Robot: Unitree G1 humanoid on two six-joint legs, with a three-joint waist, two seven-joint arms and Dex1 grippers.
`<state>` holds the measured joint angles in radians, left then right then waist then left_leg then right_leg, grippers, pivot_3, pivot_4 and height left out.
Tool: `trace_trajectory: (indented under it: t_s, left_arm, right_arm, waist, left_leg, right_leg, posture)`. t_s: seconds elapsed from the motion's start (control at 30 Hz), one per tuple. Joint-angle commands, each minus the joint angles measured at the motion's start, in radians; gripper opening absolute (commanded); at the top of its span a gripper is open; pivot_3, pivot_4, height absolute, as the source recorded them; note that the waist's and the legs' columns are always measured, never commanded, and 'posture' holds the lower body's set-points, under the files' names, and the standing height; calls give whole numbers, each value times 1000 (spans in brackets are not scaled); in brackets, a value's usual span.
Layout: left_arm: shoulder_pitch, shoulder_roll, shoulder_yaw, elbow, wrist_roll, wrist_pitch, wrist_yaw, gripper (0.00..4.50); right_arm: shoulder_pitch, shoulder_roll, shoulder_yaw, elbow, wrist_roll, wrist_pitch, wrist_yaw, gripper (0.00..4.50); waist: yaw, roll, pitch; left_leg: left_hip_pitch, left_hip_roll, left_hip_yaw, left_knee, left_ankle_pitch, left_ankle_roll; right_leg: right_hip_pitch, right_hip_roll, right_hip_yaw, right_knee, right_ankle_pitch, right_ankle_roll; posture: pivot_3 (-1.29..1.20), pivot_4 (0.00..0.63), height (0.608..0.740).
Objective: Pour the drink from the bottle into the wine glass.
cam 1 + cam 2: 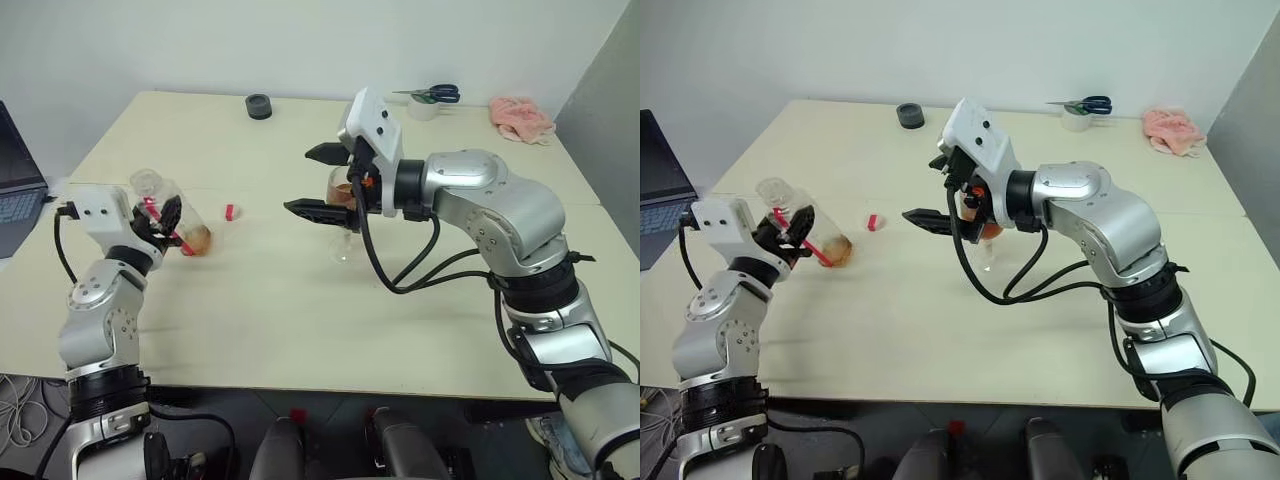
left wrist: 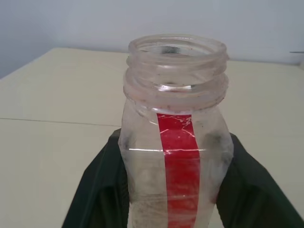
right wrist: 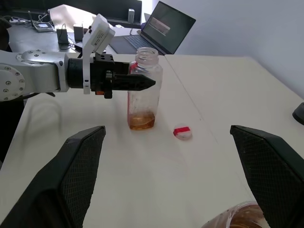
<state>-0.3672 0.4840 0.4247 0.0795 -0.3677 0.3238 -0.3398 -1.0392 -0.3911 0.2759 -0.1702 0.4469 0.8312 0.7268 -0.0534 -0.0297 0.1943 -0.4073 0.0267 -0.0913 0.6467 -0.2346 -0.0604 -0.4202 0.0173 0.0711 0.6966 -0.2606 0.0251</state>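
Standing upright on the worktop [image 1: 300, 320] at your left, the bottle [image 3: 144, 90] is sitting between the fingers of your left claw [image 1: 168, 225], uncapped, with a little amber drink [image 3: 141, 121] lying at its bottom. Whether those fingers are pinching it or just flanking it, you cannot tell. Its red cap [image 3: 182, 133] is lying just beside it. Your right claw [image 1: 315, 182] is hanging spread wide around the wine glass [image 1: 343, 212], which is holding reddish-brown liquid near mid-worktop.
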Motion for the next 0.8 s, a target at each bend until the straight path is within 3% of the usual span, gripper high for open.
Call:
trace_trajectory:
  t_s: [0.03, 0.13, 0.53, 0.67, 0.8]
  left_arm:
    - [7, 11, -14, -21, 24, -34, 3, 3461]
    - [17, 9, -21, -39, 30, -31, 8, 4437]
    - [190, 40, 34, -318, -67, 108, -19, 4475]
    - [288, -6, 60, -408, -115, 57, -40, 4475]
    - [337, -65, 47, -496, -150, 30, -26, 4475]
  right_arm:
    - [-24, -8, -20, -40, -10, 9, 4, 4500]
    - [-23, -11, -22, -43, -15, 13, 5, 4500]
    - [2, -51, -85, -3, -32, -50, 40, 4500]
    - [78, -45, -245, 84, -54, -195, -54, 4500]
    - [145, -7, -425, 158, -90, -302, -265, 4500]
  waist:
    - [0, 0, 0]
    - [0, 0, 0]
    - [-3, 0, 0]
    - [-1, 0, 0]
    - [11, 0, 0]
  left_leg:
    - [0, 0, 0, 0, 0, 0]
    - [0, 0, 0, 0, 0, 0]
    - [0, 1, 1, -1, 0, 0]
    - [0, 1, 1, -1, 0, 0]
    - [0, 0, 2, -1, 0, 0]
  right_leg:
    - [0, 0, 0, 0, 0, 0]
    - [0, 0, 0, 0, 0, 0]
    - [0, 0, 1, -1, 0, 0]
    - [1, 0, 1, -2, 0, 0]
    - [1, 0, 1, -3, 0, 0]
  posture:
    - [0, 150, 740]
    - [0, 150, 740]
    - [0, 150, 740]
    - [0, 150, 740]
    - [0, 150, 740]
